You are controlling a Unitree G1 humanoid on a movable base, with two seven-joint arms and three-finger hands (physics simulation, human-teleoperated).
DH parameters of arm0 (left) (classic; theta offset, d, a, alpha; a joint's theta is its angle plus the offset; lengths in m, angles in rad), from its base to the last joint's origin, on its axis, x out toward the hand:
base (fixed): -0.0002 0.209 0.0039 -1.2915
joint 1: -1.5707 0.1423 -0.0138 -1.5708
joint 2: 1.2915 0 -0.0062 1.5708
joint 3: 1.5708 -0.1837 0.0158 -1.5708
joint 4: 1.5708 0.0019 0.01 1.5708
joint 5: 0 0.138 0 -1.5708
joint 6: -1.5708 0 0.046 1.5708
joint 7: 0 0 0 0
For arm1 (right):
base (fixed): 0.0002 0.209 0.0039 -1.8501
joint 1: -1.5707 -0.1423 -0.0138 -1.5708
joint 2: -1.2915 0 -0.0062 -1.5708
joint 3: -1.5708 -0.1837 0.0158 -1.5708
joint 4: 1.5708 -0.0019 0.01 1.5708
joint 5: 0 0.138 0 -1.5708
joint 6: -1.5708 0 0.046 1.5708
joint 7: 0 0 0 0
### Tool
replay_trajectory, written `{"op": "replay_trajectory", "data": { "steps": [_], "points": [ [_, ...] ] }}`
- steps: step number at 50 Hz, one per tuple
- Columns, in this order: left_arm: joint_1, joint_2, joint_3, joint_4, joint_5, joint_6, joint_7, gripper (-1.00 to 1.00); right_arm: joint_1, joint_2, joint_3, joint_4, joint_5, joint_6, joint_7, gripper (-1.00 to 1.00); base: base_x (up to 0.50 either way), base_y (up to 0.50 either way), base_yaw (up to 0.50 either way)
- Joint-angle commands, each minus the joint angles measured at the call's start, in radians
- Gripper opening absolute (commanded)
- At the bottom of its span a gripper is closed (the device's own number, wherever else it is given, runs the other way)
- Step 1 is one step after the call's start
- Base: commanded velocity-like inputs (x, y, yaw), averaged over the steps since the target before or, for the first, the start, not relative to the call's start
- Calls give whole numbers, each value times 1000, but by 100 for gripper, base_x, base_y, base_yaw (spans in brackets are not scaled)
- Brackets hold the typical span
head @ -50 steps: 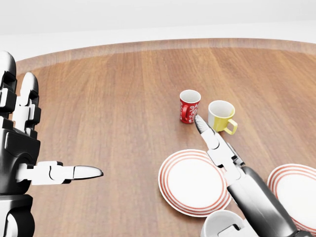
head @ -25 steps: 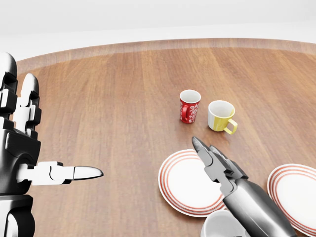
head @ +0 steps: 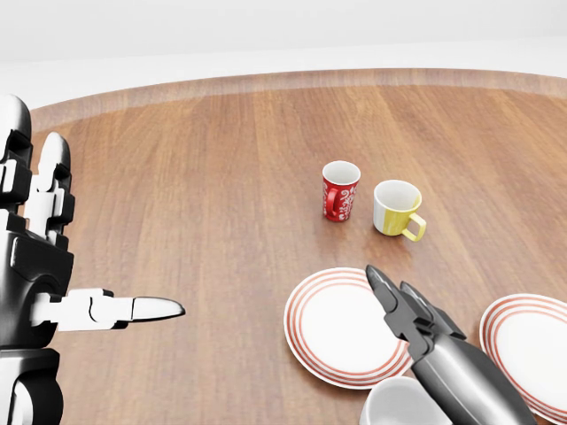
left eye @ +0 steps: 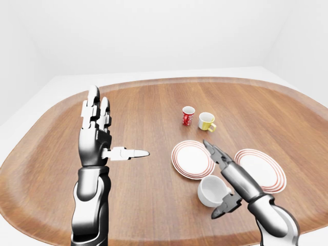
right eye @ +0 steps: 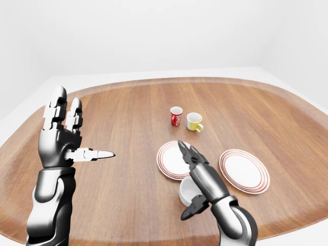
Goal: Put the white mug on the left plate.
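On the left of the scene, the left hand is raised upright over the wooden tabletop, open, two fingers pointing up and the thumb jutting rightward; it holds nothing. Far out on the tabletop, right of centre, stands a red mug with a white swirling pattern; no lettering can be read on it. Just beside it on the right is a yellow mug, its handle turned to the near right. Nearer the robot lies the left plate, white with red rings round the rim, bare of any mug. The right hand reaches in from the near right, open, its fingers stretched out flat over that plate's near right edge and its thumb hanging below. The white mug stands upright on the tabletop just near of the left plate, close against the right hand between fingers and thumb, not gripped. Farther right lies the right plate, of the same pattern.
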Motion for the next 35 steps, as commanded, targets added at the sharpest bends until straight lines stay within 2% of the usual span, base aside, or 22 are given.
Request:
{"op": "replay_trajectory", "data": {
  "steps": [1, 24, 35],
  "points": [
    [0, 0, 0, 3, 0, 0, 0, 100, 17, 10, -7, 14, -22, 0, 0, 100, 0, 0, 0],
    [3, 1, 2, 5, 0, 0, 0, 100, 35, 8, 9, 87, -91, 0, -18, 100, 0, 0, 0],
    [4, 0, 0, 4, 1, 0, -1, 100, 7, 1, -23, 139, -107, 0, -43, 100, 0, 0, 0]
  ]
}}
